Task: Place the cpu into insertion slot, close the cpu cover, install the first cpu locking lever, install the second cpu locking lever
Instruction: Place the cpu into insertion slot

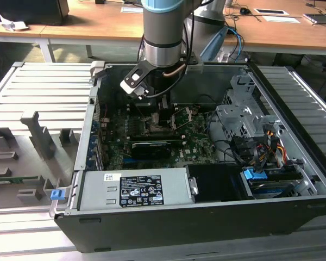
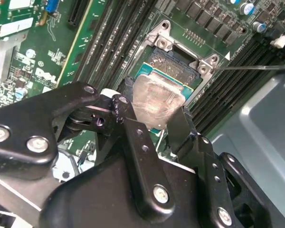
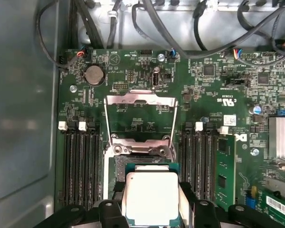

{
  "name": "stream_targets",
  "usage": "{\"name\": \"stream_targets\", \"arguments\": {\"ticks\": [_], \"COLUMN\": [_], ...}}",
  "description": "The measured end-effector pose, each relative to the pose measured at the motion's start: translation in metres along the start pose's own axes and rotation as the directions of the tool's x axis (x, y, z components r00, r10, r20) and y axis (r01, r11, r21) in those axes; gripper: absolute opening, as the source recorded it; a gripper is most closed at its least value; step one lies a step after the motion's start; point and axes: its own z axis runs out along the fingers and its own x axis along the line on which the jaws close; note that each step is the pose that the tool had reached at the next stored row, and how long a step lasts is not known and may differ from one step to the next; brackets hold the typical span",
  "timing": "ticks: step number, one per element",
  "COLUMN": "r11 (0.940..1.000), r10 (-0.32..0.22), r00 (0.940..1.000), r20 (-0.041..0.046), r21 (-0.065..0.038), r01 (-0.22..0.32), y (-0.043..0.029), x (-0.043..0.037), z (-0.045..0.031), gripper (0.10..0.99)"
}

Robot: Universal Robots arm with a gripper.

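Where my arm reaches down into the open black steel case point(image 1: 152, 228), my pincer point(image 2: 154, 110) is clamped narrowly on the cpu point(image 2: 157, 95), its matte black fingers point(image 2: 135, 135) pressing two opposite edges. The chip is flat, square and round-cornered, with a pale silvery lid showing dull smears and a thin green border. It lies directly over the insertion slot point(image 2: 175, 64), a square recess with a dark, finely grained pin field and bright metal corner brackets; whether the chip touches that field, I cannot tell. In the first wrist view the cpu cover point(image 3: 141, 99), a thin silver frame around a large square window, stands swung open beyond the slot's hinge edge. Long black ribbed memory sockets point(image 3: 80, 166) flank the slot on both sides of the green board point(image 3: 204, 95).
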Motion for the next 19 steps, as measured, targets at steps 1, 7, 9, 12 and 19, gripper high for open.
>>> {"name": "stream_targets", "arguments": {"ticks": [1, 7, 9, 12, 19], "r11": [1.0000, 1.0000, 1.0000, 1.0000, 0.9993], "r10": [0.000, 0.000, 0.000, 0.008, 0.036], "r00": [1.0000, 1.0000, 1.0000, 1.0000, 0.9993], "r20": [0.0000, -0.0001, -0.0002, 0.0003, 0.0019], "r21": [0.000, 0.000, 0.000, 0.000, -0.001], "r01": [0.000, 0.000, 0.000, -0.008, -0.036], "y": [-0.0003, -0.0035, -0.0046, -0.0055, -0.0057], "x": [0.0005, 0.0063, 0.0085, 0.0106, 0.0114], "z": [0.0008, 0.0113, 0.0154, 0.0222, 0.0272], "gripper": [0.525, 0.525, 0.525, 0.525, 0.525]}}
